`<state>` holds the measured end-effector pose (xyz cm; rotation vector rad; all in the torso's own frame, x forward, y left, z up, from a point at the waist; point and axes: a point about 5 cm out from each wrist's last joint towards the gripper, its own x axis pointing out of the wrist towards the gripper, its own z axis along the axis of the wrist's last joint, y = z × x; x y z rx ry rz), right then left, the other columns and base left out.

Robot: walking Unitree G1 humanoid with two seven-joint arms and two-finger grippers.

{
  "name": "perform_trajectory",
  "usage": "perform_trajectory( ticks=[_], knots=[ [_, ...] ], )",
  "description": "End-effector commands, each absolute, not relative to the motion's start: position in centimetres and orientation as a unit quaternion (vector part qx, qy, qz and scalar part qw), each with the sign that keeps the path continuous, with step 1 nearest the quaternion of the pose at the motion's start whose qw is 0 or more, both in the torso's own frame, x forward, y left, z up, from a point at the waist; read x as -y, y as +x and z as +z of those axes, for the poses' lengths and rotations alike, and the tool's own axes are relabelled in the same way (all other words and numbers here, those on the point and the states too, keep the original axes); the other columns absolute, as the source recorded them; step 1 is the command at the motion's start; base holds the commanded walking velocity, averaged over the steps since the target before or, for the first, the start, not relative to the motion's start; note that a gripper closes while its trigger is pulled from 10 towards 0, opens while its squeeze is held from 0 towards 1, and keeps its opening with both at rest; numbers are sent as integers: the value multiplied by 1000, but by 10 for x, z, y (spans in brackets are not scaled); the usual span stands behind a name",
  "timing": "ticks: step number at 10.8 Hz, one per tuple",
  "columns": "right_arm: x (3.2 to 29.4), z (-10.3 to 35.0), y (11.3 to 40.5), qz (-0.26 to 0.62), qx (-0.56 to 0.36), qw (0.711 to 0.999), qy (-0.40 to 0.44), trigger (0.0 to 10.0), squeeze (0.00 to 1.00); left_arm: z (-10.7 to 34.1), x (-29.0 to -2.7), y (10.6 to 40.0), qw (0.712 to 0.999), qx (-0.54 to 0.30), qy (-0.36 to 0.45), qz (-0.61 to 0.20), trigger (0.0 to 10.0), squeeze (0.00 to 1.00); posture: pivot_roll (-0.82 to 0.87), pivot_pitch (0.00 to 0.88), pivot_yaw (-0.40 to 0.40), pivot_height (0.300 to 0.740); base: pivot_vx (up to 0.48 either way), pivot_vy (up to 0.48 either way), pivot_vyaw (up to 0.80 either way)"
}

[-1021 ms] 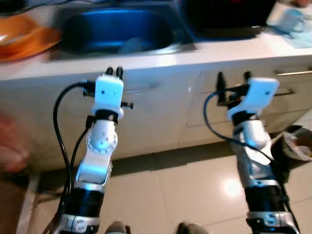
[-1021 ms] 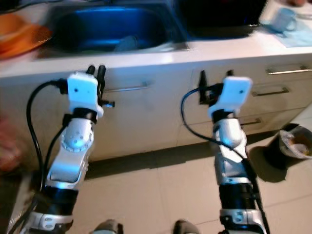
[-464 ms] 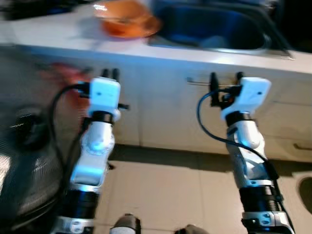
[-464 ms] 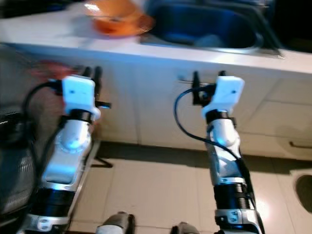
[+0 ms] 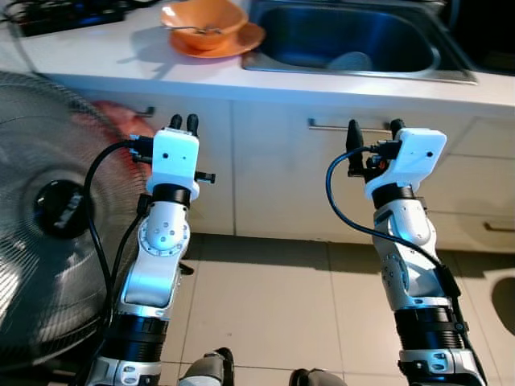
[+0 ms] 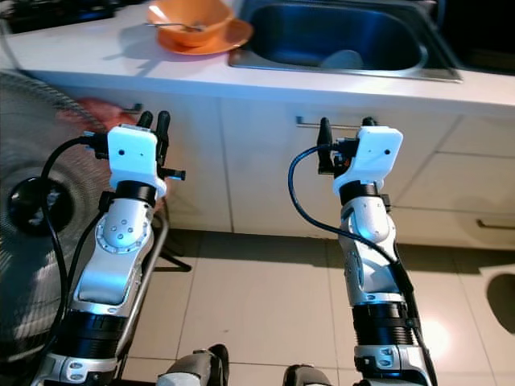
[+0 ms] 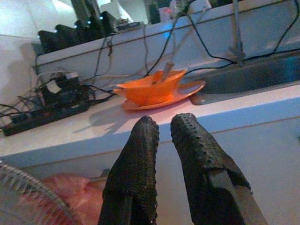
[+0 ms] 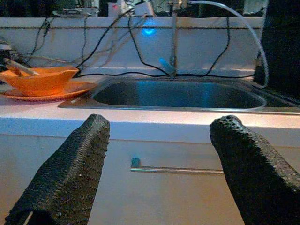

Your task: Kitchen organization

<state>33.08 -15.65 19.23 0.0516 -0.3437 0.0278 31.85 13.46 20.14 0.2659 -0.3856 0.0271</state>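
The orange bowl (image 5: 203, 15) sits up on the counter (image 5: 105, 56), ahead of the nearly closed, empty left end effector (image 5: 183, 122); the right end effector (image 5: 372, 133), gaping empty, faces the sink (image 5: 354, 36).

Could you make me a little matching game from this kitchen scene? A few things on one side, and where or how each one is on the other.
Things:
1. orange bowl
2. fan
3. left gripper
4. right gripper

Place or state:
A. fingers spread wide, facing the sink cabinet
B. on an orange plate on the counter
C. fingers close together
D. on the floor at the robot's left

Pairs: 1-B, 2-D, 3-C, 4-A
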Motion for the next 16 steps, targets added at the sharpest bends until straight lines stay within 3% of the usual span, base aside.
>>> perform_trajectory(
  ticks=[1, 16],
  knots=[
    [158, 189, 331, 10, 161, 987, 26, 10000, 0, 202, -135, 317, 973, 192, 131, 11, 10000, 0, 46, 157, -29, 740, 259, 0, 0],
    [156, 189, 331, 19, 159, 987, 23, 10000, 0, 201, -135, 315, 974, 189, 126, 15, 10000, 0, 52, 159, -39, 740, 314, 0, 0]
  ],
)
